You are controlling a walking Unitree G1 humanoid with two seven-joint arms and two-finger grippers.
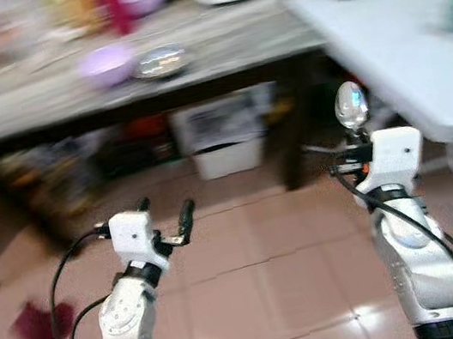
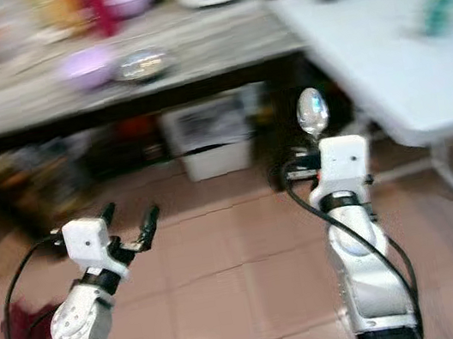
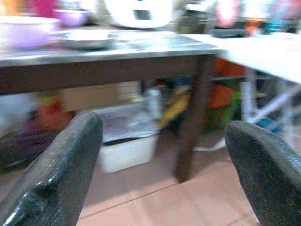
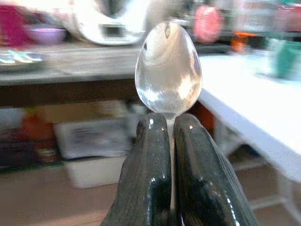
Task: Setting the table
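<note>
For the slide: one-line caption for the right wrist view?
Right gripper shut on a spoon, bowl upright, facing the white table.

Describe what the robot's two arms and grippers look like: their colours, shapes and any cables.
Both arms are rounded, glossy silver shells, each ending in a boxy white wrist block. Black cables loop along each arm up to the wrist. The left gripper has two long, dark, blunt-tipped fingers. The right gripper has the same fingers, shiny black and rounded. A small orange detail sits beside the right wrist block.
</note>
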